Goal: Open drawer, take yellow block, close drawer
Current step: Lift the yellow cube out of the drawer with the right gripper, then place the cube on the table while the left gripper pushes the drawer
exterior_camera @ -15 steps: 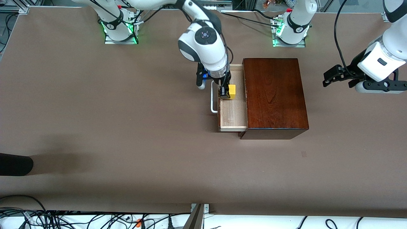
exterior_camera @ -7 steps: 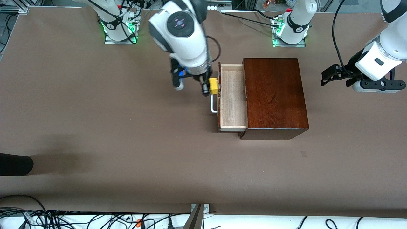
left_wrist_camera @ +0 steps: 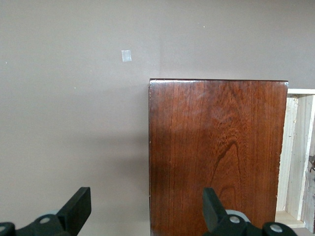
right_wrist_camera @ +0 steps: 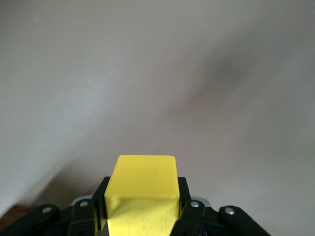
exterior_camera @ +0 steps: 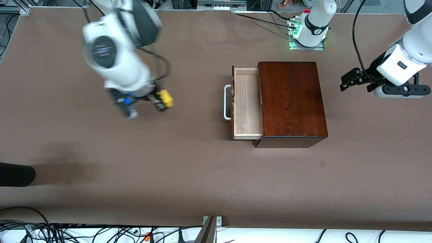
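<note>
Plainly, the yellow block (right_wrist_camera: pixel 143 194) is a smooth-faced bright cube.

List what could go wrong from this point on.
1. The right gripper holds the yellow block in the air over bare table, and the arm looks blurred as if moving fast; a loose grip could let the block slip.
2. The drawer is pulled out of the box; it must yet be shut, and a skewed push on the handle might jam it.
3. The left gripper waits open above the box, so a crossing arm could meet it.
</note>
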### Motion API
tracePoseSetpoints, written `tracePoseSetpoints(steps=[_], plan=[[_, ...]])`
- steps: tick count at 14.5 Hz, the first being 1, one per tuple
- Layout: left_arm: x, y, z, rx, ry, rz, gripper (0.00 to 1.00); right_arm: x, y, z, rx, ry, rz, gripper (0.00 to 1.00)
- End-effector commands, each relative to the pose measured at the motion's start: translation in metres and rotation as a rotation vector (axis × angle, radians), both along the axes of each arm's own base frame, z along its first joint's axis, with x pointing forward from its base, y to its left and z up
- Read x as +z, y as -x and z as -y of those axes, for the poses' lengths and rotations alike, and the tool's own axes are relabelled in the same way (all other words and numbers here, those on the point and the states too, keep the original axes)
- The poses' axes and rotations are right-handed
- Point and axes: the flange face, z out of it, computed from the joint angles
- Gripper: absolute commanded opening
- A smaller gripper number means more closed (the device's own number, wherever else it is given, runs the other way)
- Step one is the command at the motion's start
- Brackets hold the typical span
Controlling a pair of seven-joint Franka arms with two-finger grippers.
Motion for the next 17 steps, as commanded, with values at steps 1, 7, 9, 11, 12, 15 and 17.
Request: tracePoseSetpoints(steps=[1,7,9,11,12,15,17], plan=[[0.000,0.004,0.002,-0.008,0.026,0.009,1.00,-0.016,0.029,0.096,0.217,-0.065,-0.037,0.13],[-0.033,-0.012,0.045,-0.100,-0.009,-0.056,1.00,-0.096,0.045,0.256,0.514,-0.148,-0.081,0.13],[-0.061,-0.023,0.061,-0.252,-0.028,-0.088,1.00,-0.130,0.052,0.299,0.574,-0.133,-0.049,0.13],[-0.068,-0.044,0.093,-0.366,-0.016,-0.095,1.00,-0.166,0.050,0.336,0.653,-0.103,-0.055,0.13],[-0.071,-0.043,0.100,-0.388,-0.016,-0.120,1.00,-0.182,0.050,0.353,0.689,-0.088,-0.061,0.14],[-0.075,-0.029,0.142,-0.513,0.002,-0.145,1.00,-0.216,0.052,0.396,0.732,-0.056,-0.051,0.14],[-0.091,-0.013,0.196,-0.629,0.010,-0.167,1.00,-0.232,0.054,0.413,0.751,-0.069,-0.033,0.14]])
